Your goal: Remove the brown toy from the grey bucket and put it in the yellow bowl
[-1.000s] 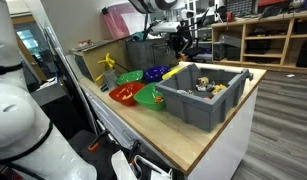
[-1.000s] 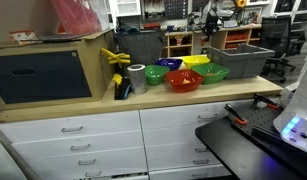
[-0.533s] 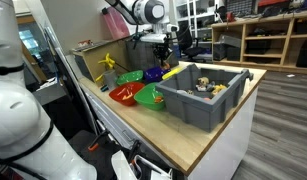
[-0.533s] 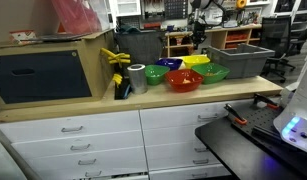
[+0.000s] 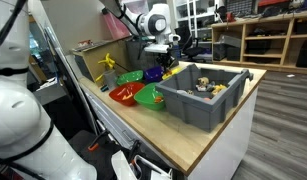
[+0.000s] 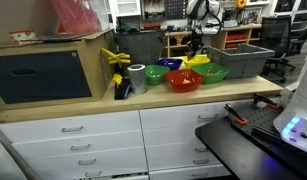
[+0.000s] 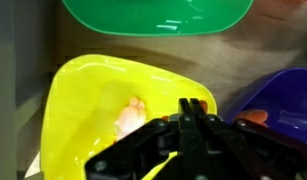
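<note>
1. Claw position. My claw (image 7: 195, 108) hangs directly over the yellow bowl (image 7: 83, 95). In the wrist view the bowl's bright interior fills the middle of the picture beneath my fingers. In both exterior views my claw (image 5: 165, 62) sits just above the bowl's rim (image 5: 173, 72), beside the far corner of the grey bucket (image 5: 198, 105) and outside its walls.

2. Claw state. In the wrist view my fingers are pressed together, with no gap showing at the tips. They are pinching the brown toy.

3. Brown toy. The brown toy (image 7: 130, 116) shows as small red-brown bits around my fingertips against the yellow interior. It sits at my fingertips, showing on both sides of them, and is partly hidden behind my linkage. It is within the outline of the yellow bowl and clear of the grey bucket. It hangs from my tips. It is small but can be made out in the exterior views.

4. Surroundings. A green bowl (image 7: 143, 15) lies just beyond the yellow bowl, and a blue bowl (image 7: 288, 90) sits just beside it on the right of the wrist view. A red bowl (image 6: 183, 80) stands nearer the front edge of the counter (image 6: 93, 105). The counter carries all the bowls and the grey bucket (image 6: 243, 62).
</note>
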`<move>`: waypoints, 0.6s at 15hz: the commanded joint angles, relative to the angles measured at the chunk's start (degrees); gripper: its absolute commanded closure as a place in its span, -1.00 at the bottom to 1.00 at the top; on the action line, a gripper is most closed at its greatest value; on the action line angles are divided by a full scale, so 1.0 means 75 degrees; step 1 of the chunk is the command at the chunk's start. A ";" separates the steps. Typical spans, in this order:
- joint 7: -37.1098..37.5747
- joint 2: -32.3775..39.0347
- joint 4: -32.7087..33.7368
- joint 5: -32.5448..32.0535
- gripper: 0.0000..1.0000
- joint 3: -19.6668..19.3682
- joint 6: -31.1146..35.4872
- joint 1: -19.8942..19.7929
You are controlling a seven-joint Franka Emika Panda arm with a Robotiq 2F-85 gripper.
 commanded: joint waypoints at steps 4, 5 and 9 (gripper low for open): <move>-0.0002 0.0732 0.0600 -0.0259 0.98 -0.0174 0.0646 -0.0089; 0.0020 0.0788 0.0636 -0.0269 0.98 -0.0193 0.0696 -0.0103; 0.0106 0.0820 0.0741 -0.0240 0.12 -0.0266 0.0742 -0.0179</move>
